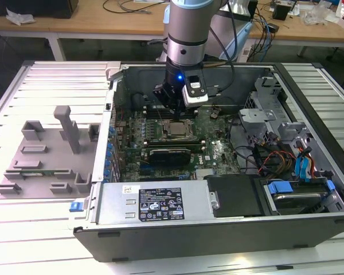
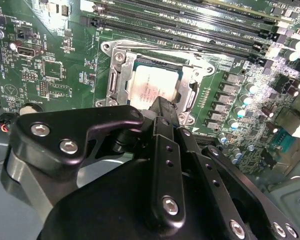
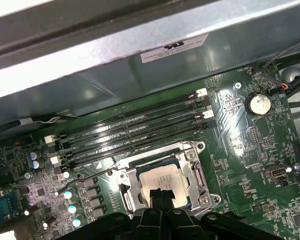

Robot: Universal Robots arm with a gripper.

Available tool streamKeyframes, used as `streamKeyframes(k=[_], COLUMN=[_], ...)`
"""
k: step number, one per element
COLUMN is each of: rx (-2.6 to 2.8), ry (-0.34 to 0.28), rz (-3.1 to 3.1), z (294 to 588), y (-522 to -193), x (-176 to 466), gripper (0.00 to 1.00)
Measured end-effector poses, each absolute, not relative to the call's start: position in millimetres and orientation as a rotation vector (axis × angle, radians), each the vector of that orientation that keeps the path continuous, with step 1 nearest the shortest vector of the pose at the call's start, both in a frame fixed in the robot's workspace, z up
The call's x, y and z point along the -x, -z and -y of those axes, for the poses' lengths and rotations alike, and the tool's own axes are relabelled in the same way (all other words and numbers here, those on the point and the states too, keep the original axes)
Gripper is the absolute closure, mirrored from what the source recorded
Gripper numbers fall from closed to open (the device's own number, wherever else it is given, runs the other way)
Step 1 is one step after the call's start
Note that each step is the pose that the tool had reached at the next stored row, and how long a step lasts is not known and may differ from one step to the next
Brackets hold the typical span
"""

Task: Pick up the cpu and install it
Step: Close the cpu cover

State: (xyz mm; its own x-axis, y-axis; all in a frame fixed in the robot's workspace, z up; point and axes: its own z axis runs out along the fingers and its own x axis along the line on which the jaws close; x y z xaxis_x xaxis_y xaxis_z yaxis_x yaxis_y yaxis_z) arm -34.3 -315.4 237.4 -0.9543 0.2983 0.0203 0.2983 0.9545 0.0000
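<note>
The cpu (image 1: 176, 128) (image 2: 149, 84) (image 3: 162, 176), a flat silver square, lies in the open metal socket frame (image 2: 114, 80) (image 3: 200, 175) on the green motherboard inside the computer case. My gripper (image 1: 173, 112) (image 2: 163, 107) (image 3: 163, 196) hangs straight above it. Its dark fingers are pressed together at one edge of the chip, with nothing between them. Whether the tips touch the chip I cannot tell. The gripper body hides part of the cpu in both wride views.
Memory slots (image 3: 130, 135) run beside the socket, with the case wall (image 3: 115, 75) just past them. A grey moulded holder (image 1: 46, 154) lies on the table at the exterior view's left. A power supply (image 1: 155, 203) and drive bays with cables (image 1: 292, 172) crowd the case.
</note>
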Motion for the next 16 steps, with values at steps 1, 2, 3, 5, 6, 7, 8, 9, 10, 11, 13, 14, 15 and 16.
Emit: streamKeyframes(k=[1, 2, 3, 5, 6, 7, 8, 9, 10, 11, 13, 14, 15, 16], rx=[0.457, 0.407, 0.369, 0.284, 0.235, 0.192, 0.16, 0.114, 0.09, 0.03, -0.082, -0.136, -0.196, -0.253], ry=[0.005, 0.004, 0.004, 0.003, 0.003, 0.002, 0.002, 0.001, 0.001, 0.001, -0.001, -0.001, -0.002, -0.002], rz=[3.088, 3.095, 3.1, 3.108, 3.113, 3.115, 3.117, 3.119, 3.12, 3.121, 3.12, 3.118, 3.115, 3.111], z=[315.4, 315.4, 315.4, 315.4, 315.4, 315.4, 315.4, 315.1, 315.1, 315.0, 315.0, 315.0, 315.0, 315.0], y=[-237.3, -237.3, -237.3, -237.3, -237.3, -237.3, -237.2, -237.2, -237.2, -237.2, -237.2, -237.2, -237.2, -237.2], x=[34.3, 34.3, 34.3, 34.3, 34.3, 34.3, 34.3, 34.3, 34.3, 34.3, 34.3, 34.3, 34.3, 34.3], gripper=[0.89, 0.89, 0.89, 0.89, 0.89, 0.89, 0.89, 0.89, 0.89, 0.89, 0.89, 0.89, 0.89, 0.89])
